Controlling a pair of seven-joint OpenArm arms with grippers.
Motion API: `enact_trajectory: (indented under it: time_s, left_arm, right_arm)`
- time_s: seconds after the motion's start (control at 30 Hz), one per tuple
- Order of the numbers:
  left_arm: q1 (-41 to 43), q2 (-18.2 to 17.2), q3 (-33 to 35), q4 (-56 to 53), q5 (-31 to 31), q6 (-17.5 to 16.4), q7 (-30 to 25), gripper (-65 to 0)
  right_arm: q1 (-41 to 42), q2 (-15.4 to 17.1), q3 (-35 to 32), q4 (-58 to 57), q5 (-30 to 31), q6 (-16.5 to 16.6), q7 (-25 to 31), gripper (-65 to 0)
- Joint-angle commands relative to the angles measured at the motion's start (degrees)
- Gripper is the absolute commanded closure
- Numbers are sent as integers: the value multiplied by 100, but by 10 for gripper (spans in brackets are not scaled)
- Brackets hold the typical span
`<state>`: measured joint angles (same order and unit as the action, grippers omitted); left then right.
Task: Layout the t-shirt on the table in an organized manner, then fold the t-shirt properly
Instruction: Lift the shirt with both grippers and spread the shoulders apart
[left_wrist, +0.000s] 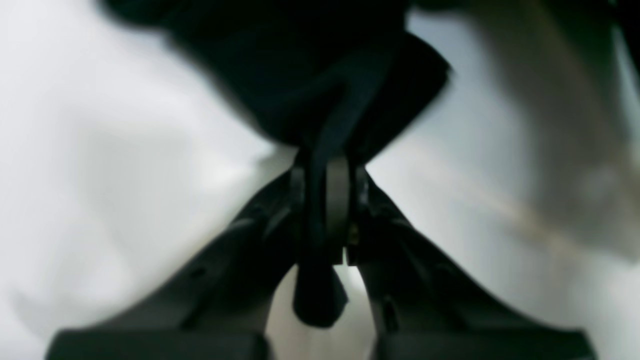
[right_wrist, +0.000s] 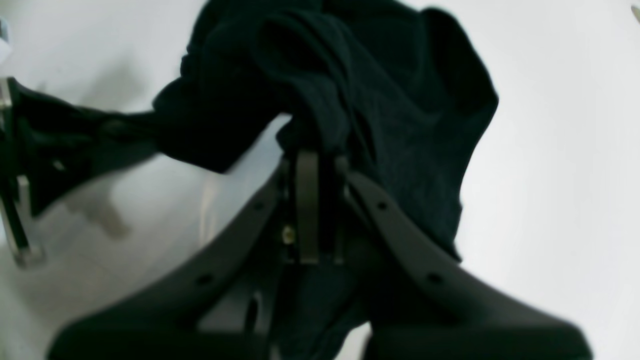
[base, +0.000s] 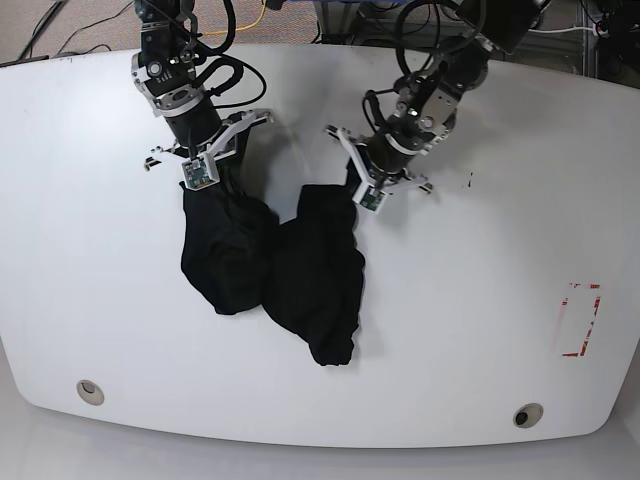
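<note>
The black t-shirt hangs bunched in two lobes over the white table, its lower folds resting on the top. No print shows. My right gripper, on the left of the base view, is shut on the shirt's upper left edge. In the right wrist view its jaws pinch a fold of the t-shirt. My left gripper is shut on the upper right edge. In the blurred left wrist view its jaws are pressed together on a strip of the t-shirt.
A red tape rectangle marks the table's right side. Two metal-ringed holes sit near the front edge. Cables lie beyond the table's far edge.
</note>
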<state>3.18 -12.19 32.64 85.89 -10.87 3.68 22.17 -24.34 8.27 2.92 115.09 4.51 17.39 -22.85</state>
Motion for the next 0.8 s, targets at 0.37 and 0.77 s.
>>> enact_trajectory:
  time_s: [0.37, 0.77]
  left_arm:
    - [170, -500, -1809, 1640, 81, -979, 249, 0]
    - [-639, -465, -2715, 2422, 81, -1559, 1057, 0]
  right_arm:
    - [592, 56, 29, 118, 37, -11, 224, -6]
    - [1330, 65, 477, 109, 45, 6, 13, -8]
